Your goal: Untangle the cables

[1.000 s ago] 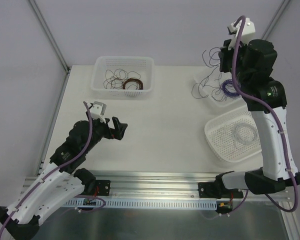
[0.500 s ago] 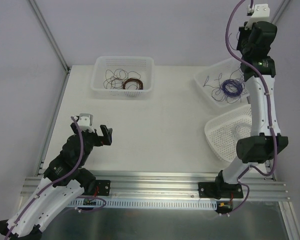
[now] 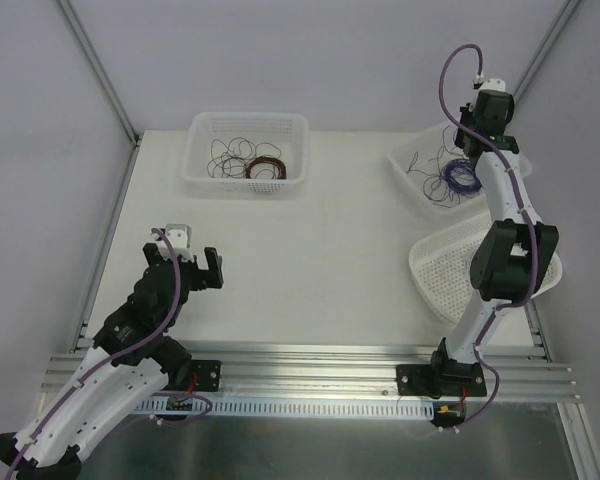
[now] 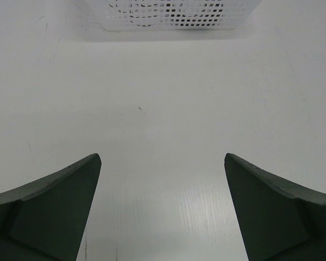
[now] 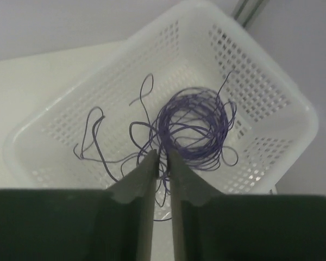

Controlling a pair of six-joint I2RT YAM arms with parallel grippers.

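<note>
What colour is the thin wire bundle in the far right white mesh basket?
The wire bundle is purple; right wrist view.

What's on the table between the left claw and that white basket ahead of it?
Nothing: the left wrist view shows bare tabletop between the open left claw and the basket.

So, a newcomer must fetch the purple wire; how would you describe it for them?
On the white table, go to the far right corner, where a white perforated basket stands. Inside lies the purple wire, a loose coil with stray ends; the other far basket holds brown wires instead.
</note>
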